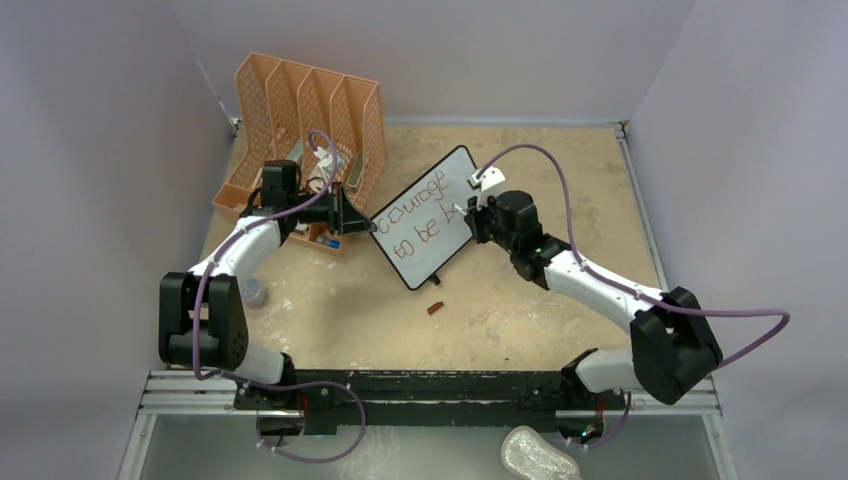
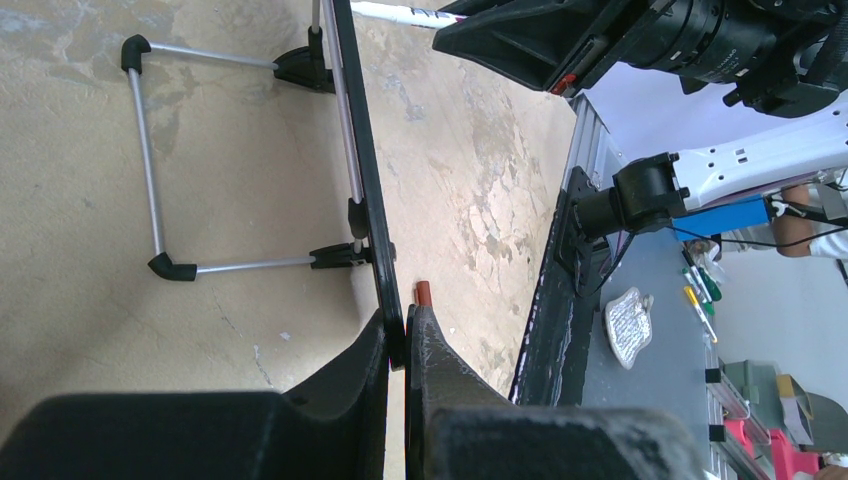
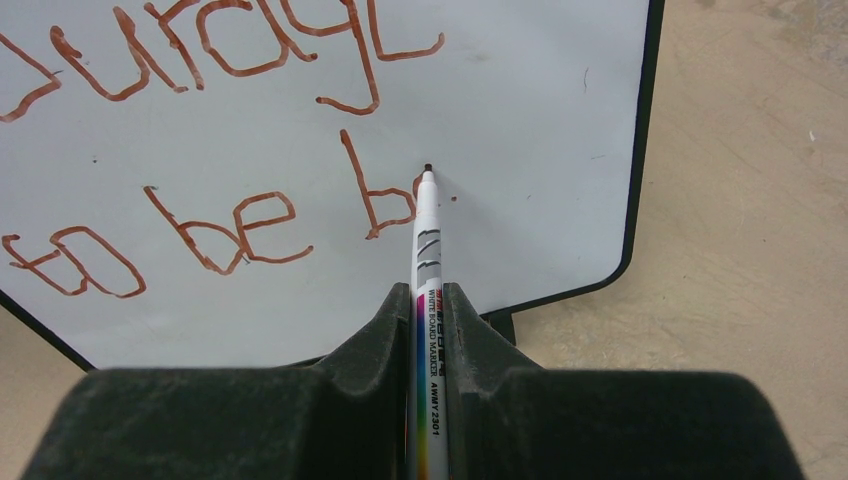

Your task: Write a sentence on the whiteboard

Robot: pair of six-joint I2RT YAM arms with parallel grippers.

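Two lines of thin reddish-brown handwritten marker script, the sentence (image 3: pixel 240 225), sit on the small white rectangular whiteboard (image 1: pixel 425 262) with its thin black frame and rounded corners: "courage" above, "to be b" below, the lower line ending at a lone "b". The board stands propped near the middle of the mottled tan table (image 1: pixel 540 160), turned at an angle in the top view, and a thin metal wire stand with black feet (image 2: pixel 150 170) shows behind it in the left wrist view. A slim white whiteboard marker with a rainbow-striped label (image 3: pixel 428 250) points at the board, its dark tip just right of the "b"; contact with the surface cannot be confirmed. The right gripper (image 3: pixel 430 295) has its jaws closed narrow on the marker barrel. The left gripper (image 2: pixel 402 335) pinches the black frame at the board's left edge, jaws narrow, one finger on each face. A small red-brown marker cap (image 1: pixel 435 308) lies on the table just in front of the board. An orange perforated plastic file organizer (image 1: pixel 300 100) stands at the far left, behind the left arm.
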